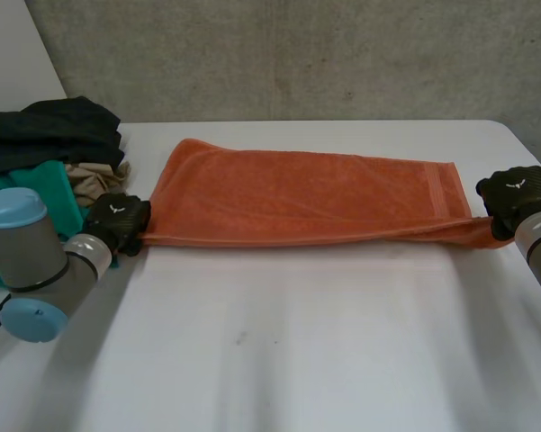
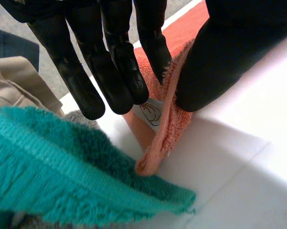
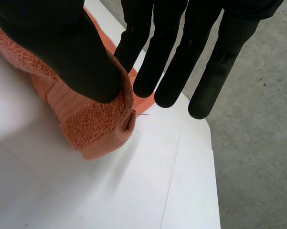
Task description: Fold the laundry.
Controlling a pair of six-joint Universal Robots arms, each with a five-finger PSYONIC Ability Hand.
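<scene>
An orange towel (image 1: 302, 198) lies stretched across the white table (image 1: 279, 342), folded lengthwise. My left hand (image 1: 117, 220) pinches the towel's near left corner (image 2: 169, 119) between thumb and a finger; a white label shows there. My right hand (image 1: 515, 196) pinches the near right corner (image 3: 98, 126) between thumb and a finger, the other fingers (image 3: 169, 57) straight. The near edge runs taut between the two hands.
A pile of laundry sits at the far left: dark cloth (image 1: 54, 130), a tan piece (image 1: 94, 180) and a teal towel (image 1: 49, 193), whose fringe (image 2: 62, 176) lies right by my left hand. The table's right edge (image 3: 212, 157) is close to my right hand.
</scene>
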